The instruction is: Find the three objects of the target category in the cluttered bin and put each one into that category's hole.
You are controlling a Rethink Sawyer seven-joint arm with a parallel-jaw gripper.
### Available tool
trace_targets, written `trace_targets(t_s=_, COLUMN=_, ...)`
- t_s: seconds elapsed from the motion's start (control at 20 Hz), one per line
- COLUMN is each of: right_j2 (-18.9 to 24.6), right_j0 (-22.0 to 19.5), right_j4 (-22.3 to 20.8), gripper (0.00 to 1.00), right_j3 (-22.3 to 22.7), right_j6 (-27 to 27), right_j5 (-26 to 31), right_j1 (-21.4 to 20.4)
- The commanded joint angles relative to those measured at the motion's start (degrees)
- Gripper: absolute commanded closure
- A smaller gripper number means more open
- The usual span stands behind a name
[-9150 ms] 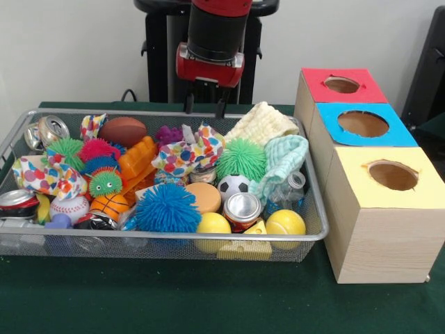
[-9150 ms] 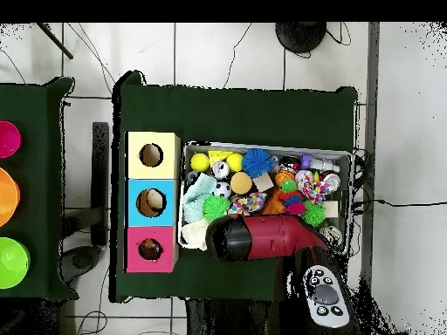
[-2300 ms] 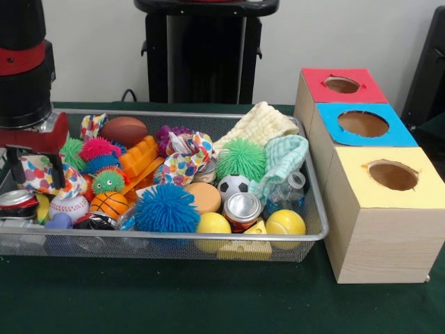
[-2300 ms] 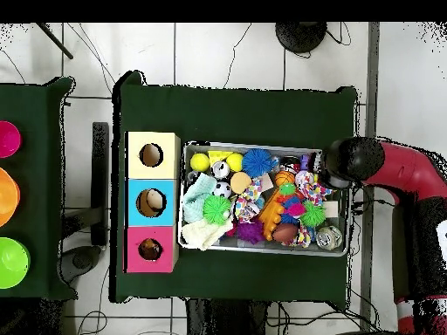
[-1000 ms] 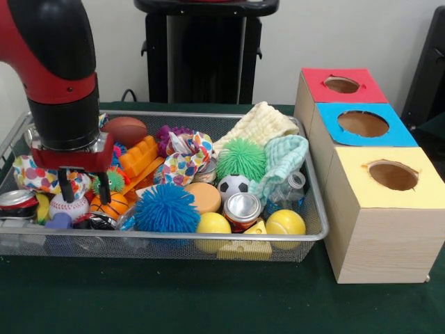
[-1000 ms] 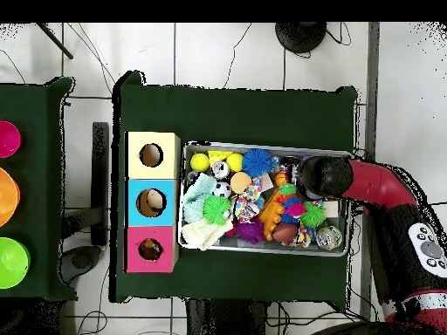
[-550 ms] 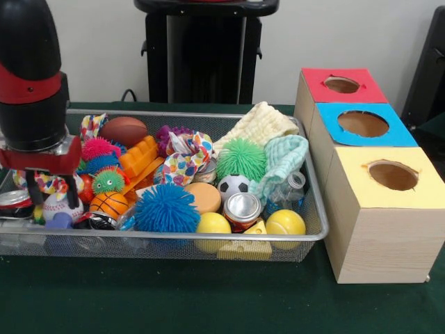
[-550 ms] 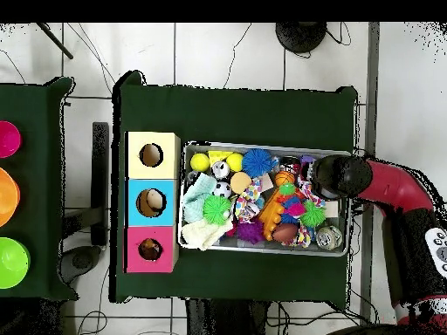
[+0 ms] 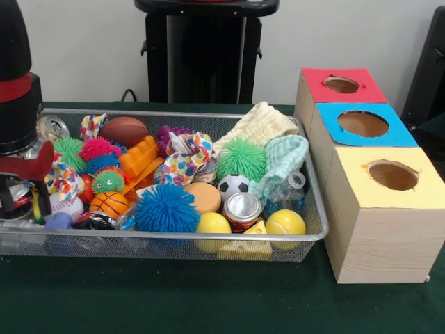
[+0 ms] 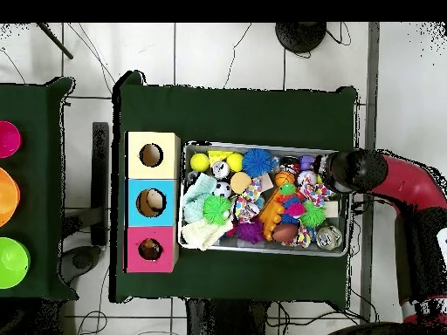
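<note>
The silver wire-mesh bin (image 9: 104, 247) is full of toys, cans and cloths. It also shows in the overhead view (image 10: 264, 145). My gripper (image 9: 25, 202) hangs low over the bin's left end, next to the baseball (image 9: 66, 207), with its fingers (image 9: 43, 202) apart. I see nothing held between them. In the overhead view the arm (image 10: 358, 170) hides the gripper. Three wooden boxes with holes stand right of the bin: red top (image 9: 342, 85), blue top (image 9: 363, 124), yellow top (image 9: 393, 175).
In the bin lie a blue spiky ball (image 9: 167, 207), a green spiky ball (image 9: 241, 158), a soccer ball (image 9: 234, 186), two yellow balls (image 9: 286, 223), a can (image 9: 242, 207), a football (image 9: 123, 130), a basketball (image 9: 109, 204) and cloths (image 9: 261, 124). The robot's pedestal (image 9: 205, 56) stands behind.
In the front view the gripper has moved left, from over the baseball and basketball to the bin's left end. The bin's things lie as before.
</note>
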Motion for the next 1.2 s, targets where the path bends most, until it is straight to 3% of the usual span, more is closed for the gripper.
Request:
trace_targets(t_s=0.05, right_j2=1.9, right_j0=0.1, right_j4=-5.4, gripper=0.00, right_j3=0.2, right_j6=-17.6, right_j5=3.0, right_j1=2.5)
trace_targets(t_s=0.3, right_j2=1.5, right_j0=-0.5, right_j4=-5.2, gripper=0.00, right_j3=2.3, right_j6=-17.3, right_j5=2.8, right_j1=1.6)
trace_targets(t_s=0.75, right_j2=0.0, right_j0=-2.2, right_j4=-4.0, gripper=0.00, right_j3=12.7, right_j6=-15.1, right_j5=3.1, right_j1=-7.1)
trace_targets(t_s=1.2, right_j2=0.5, right_j0=-2.3, right_j4=-4.7, gripper=0.00, right_j3=13.0, right_j6=-14.3, right_j5=3.5, right_j1=-8.2)
